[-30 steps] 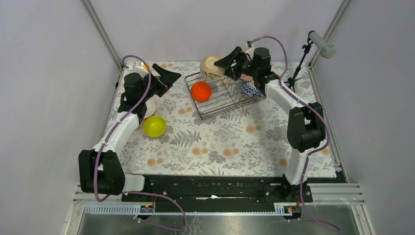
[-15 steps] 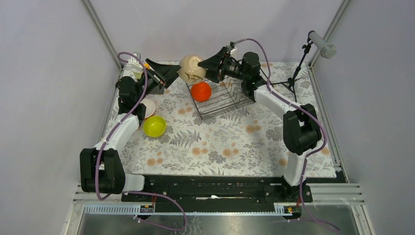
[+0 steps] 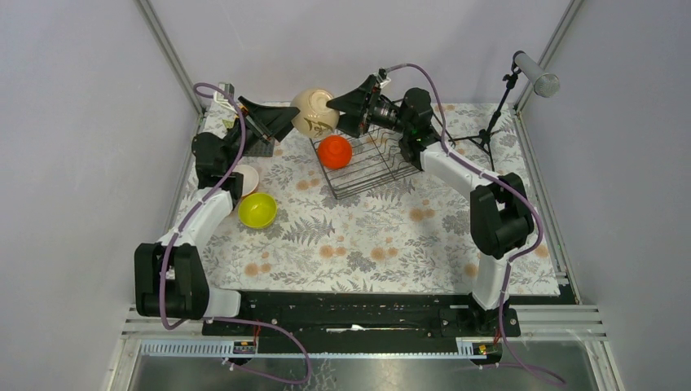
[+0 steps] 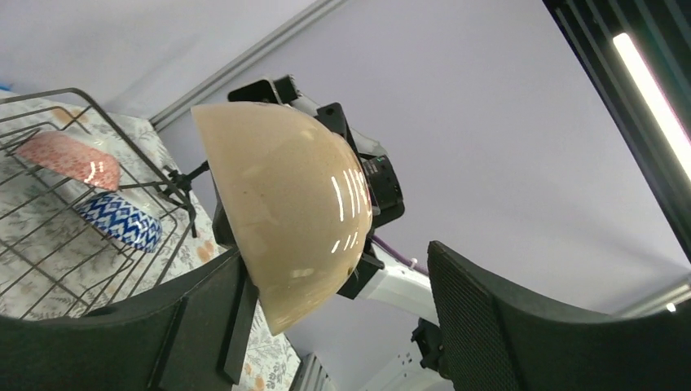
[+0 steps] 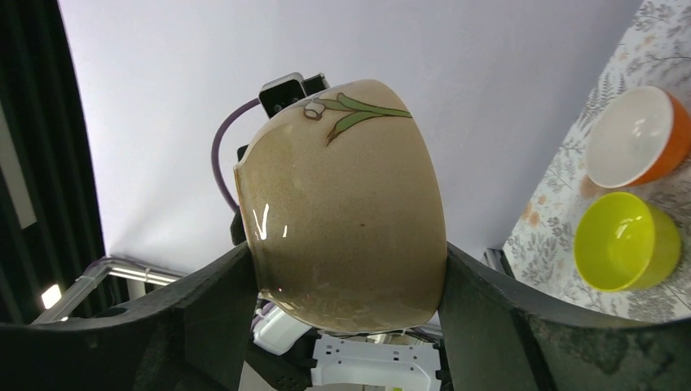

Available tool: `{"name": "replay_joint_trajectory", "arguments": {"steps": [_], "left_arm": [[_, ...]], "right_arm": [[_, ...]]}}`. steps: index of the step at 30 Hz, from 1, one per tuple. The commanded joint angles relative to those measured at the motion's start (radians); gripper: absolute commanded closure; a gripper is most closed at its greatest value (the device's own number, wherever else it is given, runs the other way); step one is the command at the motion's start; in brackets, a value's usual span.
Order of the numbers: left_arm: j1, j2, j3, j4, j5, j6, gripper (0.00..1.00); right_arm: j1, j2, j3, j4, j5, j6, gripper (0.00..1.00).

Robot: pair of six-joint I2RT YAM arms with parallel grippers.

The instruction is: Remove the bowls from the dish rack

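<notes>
On the table (image 3: 383, 236), a yellow-green bowl (image 3: 257, 210) stands free. Beyond it, an orange bowl (image 3: 335, 151) sits in the dish rack (image 3: 376, 167). Above the rack's far left corner, the right fingers (image 5: 212, 309) clamp the cream bowl (image 3: 314, 112) while the left fingers (image 4: 489, 318) stand apart around it.

Cream bowl (image 5: 346, 204) bore a green leaf motif. Rack (image 3: 375, 173) was dark. Orange bowl (image 3: 335, 151), pink bowl (image 4: 69, 159) speckled, blue-and-white bowl (image 4: 122, 220) zigzagged. Yellow-green bowl (image 3: 257, 210) left.

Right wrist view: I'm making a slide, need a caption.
Right claw grips the cream bowl aloft; yellow-green bowl and orange bowl sit on the table.
</notes>
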Motion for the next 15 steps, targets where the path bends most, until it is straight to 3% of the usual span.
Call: {"name": "replay_joint_trajectory", "arguments": {"steps": [1, 7, 12, 13, 15], "left_arm": [[-0.002, 0.024, 0.017, 0.221, 0.054, -0.091, 0.25], [-0.008, 0.063, 0.031, 0.313, 0.077, -0.158, 0.5], [-0.012, 0.106, 0.046, 0.43, 0.075, -0.227, 0.93], [-0.014, 0.112, 0.05, 0.442, 0.075, -0.235, 1.0], [-0.014, 0.118, 0.055, 0.458, 0.08, -0.242, 1.0]], "right_arm": [[0.019, -0.004, 0.058, 0.201, -0.017, 0.11, 0.41], [0.024, 0.034, 0.065, 0.276, -0.021, 0.184, 0.38], [0.033, 0.048, 0.073, 0.271, -0.036, 0.183, 0.31], [0.034, 0.049, 0.074, 0.27, -0.038, 0.18, 0.27], [0.034, 0.048, 0.075, 0.27, -0.037, 0.164, 0.12]]}}
